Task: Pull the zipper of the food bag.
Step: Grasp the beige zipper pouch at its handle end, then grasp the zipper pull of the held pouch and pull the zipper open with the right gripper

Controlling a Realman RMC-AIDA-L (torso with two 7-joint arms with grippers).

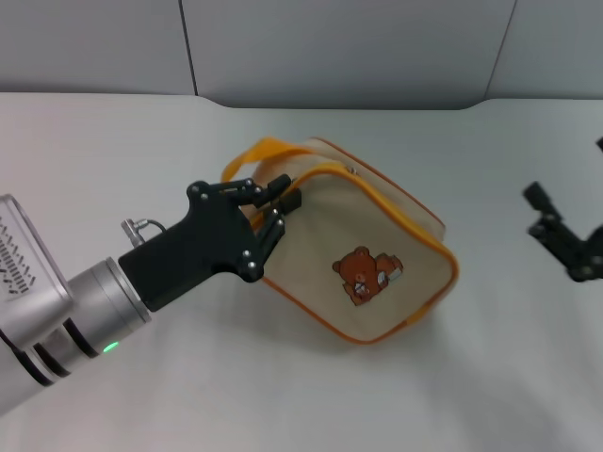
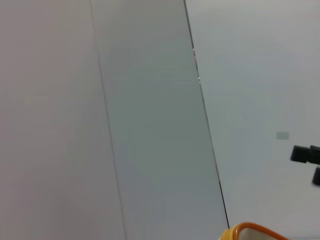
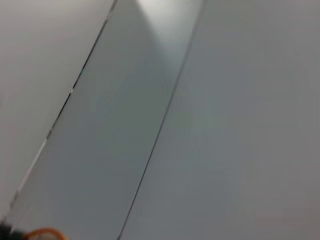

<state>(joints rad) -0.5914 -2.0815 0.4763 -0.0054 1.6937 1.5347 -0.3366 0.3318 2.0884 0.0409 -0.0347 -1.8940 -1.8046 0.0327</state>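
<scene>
Beige canvas, the food bag lies mid-desk, its long axis running toward the right front corner. The left pincer is pressed against its left end by the zipper, fingers seemingly clamped there. The right pincer hangs well apart near the right edge; its fingers are open.

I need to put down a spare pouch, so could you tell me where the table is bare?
Bare table lies in front of the food bag, and between it and the right pincer. It is crowded at the bag's left end, where the left pincer sits by the orange handle.
</scene>
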